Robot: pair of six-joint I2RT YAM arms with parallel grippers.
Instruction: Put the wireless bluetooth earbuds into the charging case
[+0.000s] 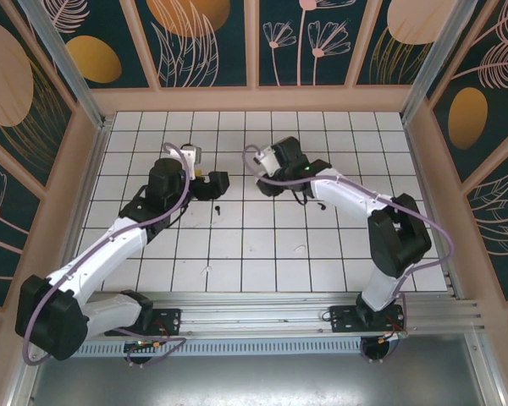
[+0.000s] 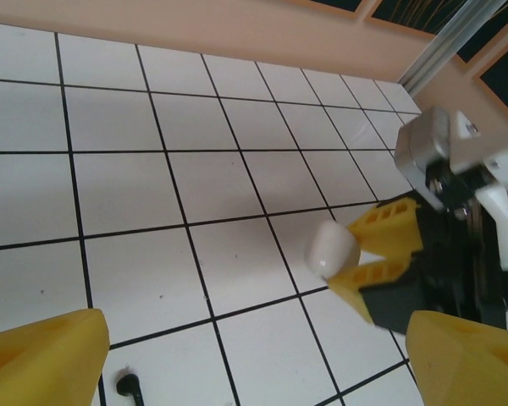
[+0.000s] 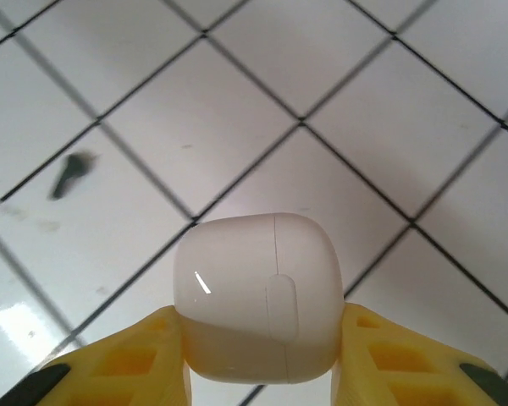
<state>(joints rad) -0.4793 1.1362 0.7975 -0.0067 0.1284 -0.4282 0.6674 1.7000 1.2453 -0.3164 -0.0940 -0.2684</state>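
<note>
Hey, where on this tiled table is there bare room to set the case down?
Bare: the far tile rows along the back wall, and the near tiles between the two arms, up to the rail. Crowded: mid-table, where the open left gripper faces the right gripper holding the charging case, an earbud lying beside them.

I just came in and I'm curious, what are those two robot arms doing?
The right arm's jaws are gripping the white charging case and holding it above the tiled table. The case looks closed. The left arm's jaws stand wide open facing the case, and one tiny black earbud lies on a tile below. That earbud isn't picked up yet.
</note>
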